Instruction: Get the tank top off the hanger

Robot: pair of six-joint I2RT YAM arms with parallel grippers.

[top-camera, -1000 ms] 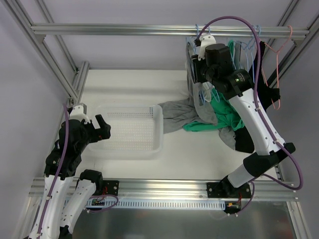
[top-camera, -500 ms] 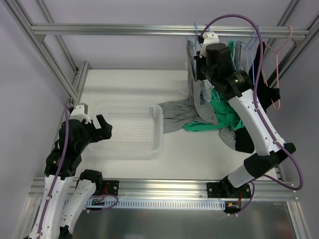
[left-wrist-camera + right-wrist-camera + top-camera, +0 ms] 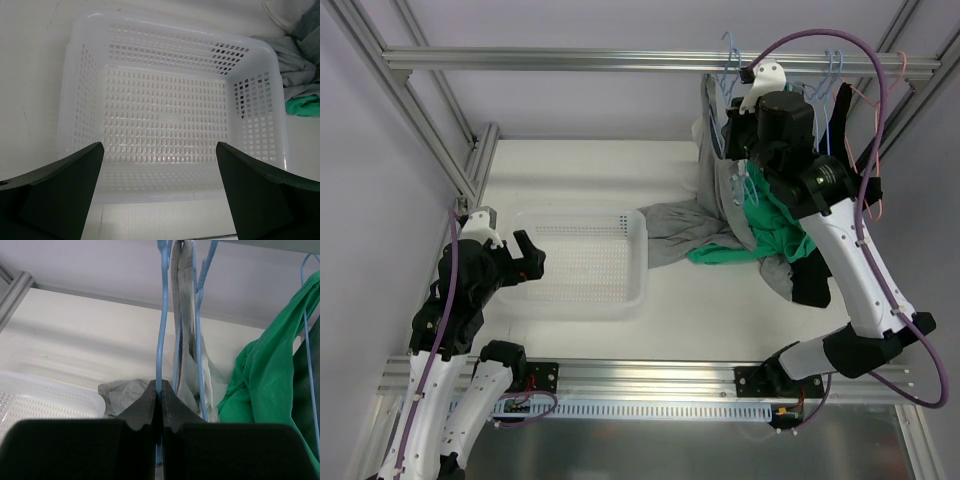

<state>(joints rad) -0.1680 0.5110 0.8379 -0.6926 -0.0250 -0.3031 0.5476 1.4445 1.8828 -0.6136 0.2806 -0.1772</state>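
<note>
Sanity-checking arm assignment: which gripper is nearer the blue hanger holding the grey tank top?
Right. The right gripper is shut on the blue hanger wire, right beside the grey tank top. The left gripper is open over the white basket, across the table.

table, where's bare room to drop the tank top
Inside the white basket, and on the bare table behind it. It is crowded on the right: the clothes pile, and the right claw shut on a blue hanger.

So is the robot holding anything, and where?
The right gripper is shut on a blue hanger, on its thin wire side. The left gripper is open, holding nothing.
</note>
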